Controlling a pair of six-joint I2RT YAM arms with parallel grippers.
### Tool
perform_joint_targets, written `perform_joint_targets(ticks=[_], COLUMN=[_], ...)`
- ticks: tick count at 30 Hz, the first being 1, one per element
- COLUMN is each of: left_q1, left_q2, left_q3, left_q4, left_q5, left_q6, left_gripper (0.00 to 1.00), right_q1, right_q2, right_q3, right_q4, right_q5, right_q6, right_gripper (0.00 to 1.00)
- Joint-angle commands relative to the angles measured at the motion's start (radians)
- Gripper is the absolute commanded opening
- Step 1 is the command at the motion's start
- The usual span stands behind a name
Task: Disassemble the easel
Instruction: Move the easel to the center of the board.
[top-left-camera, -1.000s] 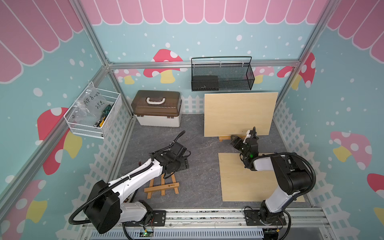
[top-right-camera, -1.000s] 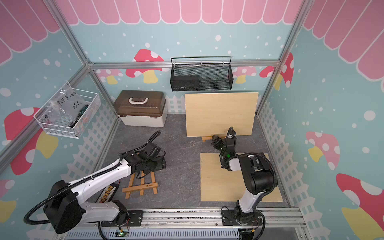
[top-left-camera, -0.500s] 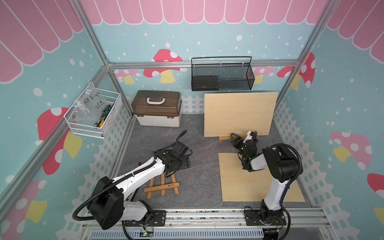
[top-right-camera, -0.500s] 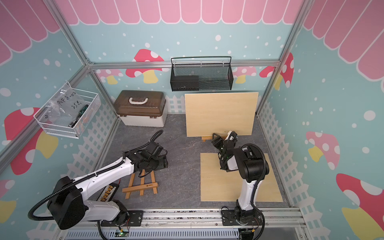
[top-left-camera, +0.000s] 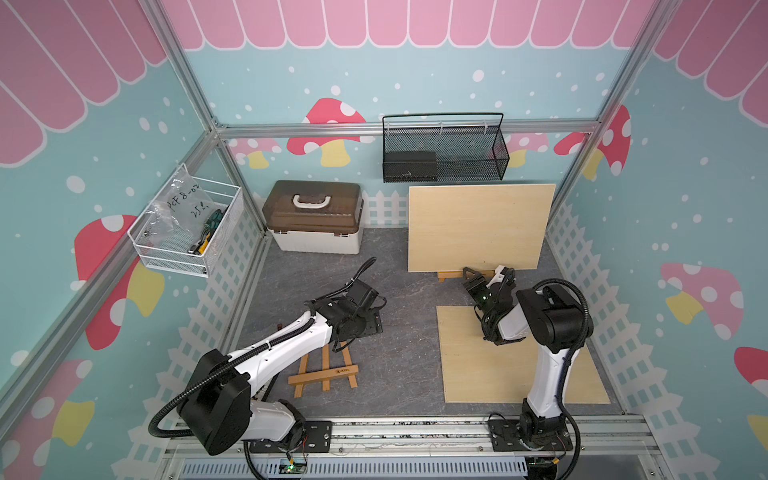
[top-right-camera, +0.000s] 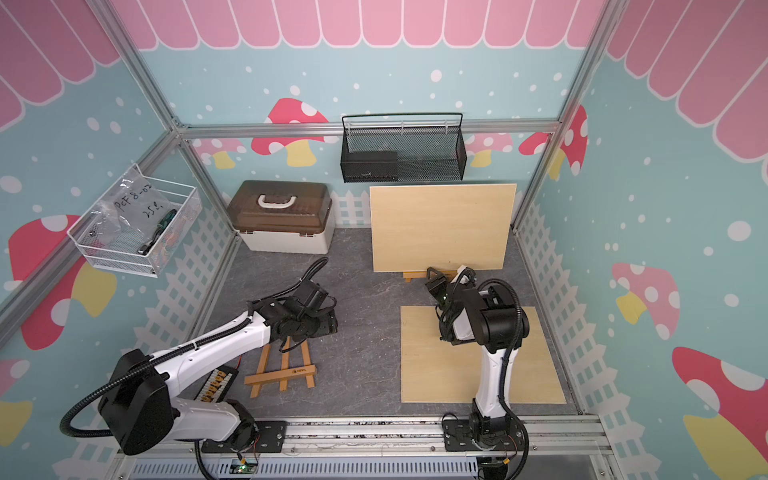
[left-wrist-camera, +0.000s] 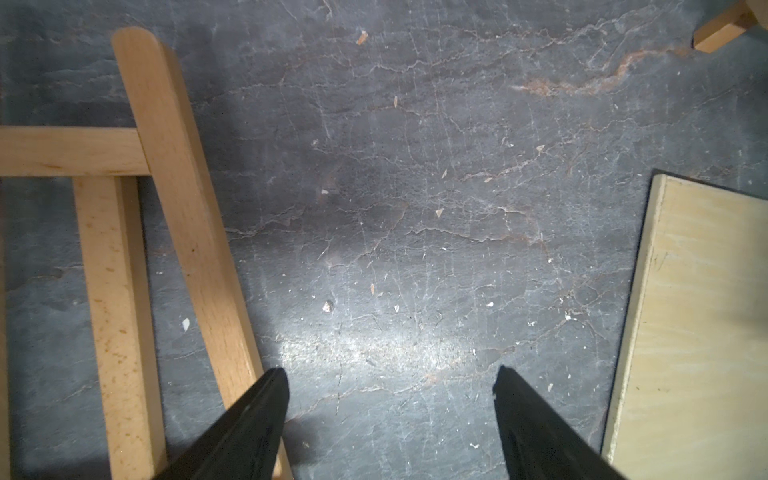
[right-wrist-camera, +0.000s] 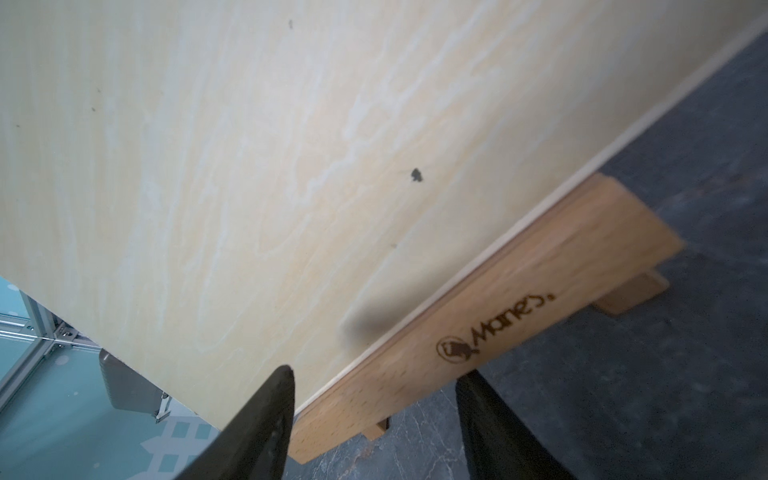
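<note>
Grey slate floor (top-left-camera: 395, 286) inside mushroom-papered walls. Left of the flat board (top-left-camera: 498, 370), one easel (top-left-camera: 328, 376) lies down, and the left gripper (left-wrist-camera: 388, 374) hovers at its top end, jaws released. Behind the flat board, a standing easel (top-left-camera: 451, 274) carries an upright panel (top-left-camera: 478, 226). The right gripper (right-wrist-camera: 378, 372) straddles its ledge; I cannot tell whether it grips.

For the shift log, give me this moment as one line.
left gripper open above table beside flat easel | right gripper jaws astride standing easel's ledge, grip unclear | board on ledge
</note>
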Motion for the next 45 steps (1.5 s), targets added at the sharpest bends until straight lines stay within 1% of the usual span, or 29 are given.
perform_joint_targets(ticks=[1,7,10,14,23,30,37,41,45], left_q1=[0.008,0.013,0.014,0.016,0.019,0.018,0.030,0.050,0.079], left_q2=[0.012,0.015,0.014,0.008,0.002,-0.005,-0.042,-0.086,-0.139], left_q3=[0.032,0.033,0.029,0.021,0.016,0.013,-0.014,-0.042,-0.078], left_q4=[0.007,0.012,0.014,0.015,0.017,0.018,0.018,0.016,0.015], left_q5=[-0.015,-0.015,-0.016,-0.019,-0.020,-0.022,-0.027,-0.032,-0.030], left_q6=[0.014,0.015,0.016,0.013,0.006,0.007,0.011,0.017,0.024], left_gripper=[0.82,0.82,0.82,0.82,0.82,0.82,0.83,0.85,0.86], right_q1=[-0.007,-0.008,-0.010,-0.010,-0.009,-0.004,0.024,0.059,0.116], right_q2=[0.037,0.063,0.076,0.084,0.089,0.081,0.027,-0.006,-0.026], right_q3=[0.029,0.056,0.063,0.066,0.056,0.012,-0.074,-0.117,-0.133], right_q4=[0.107,0.111,0.112,0.113,0.119,0.161,0.186,0.189,0.190], right_q5=[0.000,0.000,0.000,0.002,-0.009,-0.023,-0.033,-0.029,-0.018], right_q6=[0.066,0.099,0.114,0.121,0.135,0.164,0.174,0.179,0.188], right_gripper=[0.65,0.61,0.54,0.43,0.28,0.25,0.23,0.23,0.23])
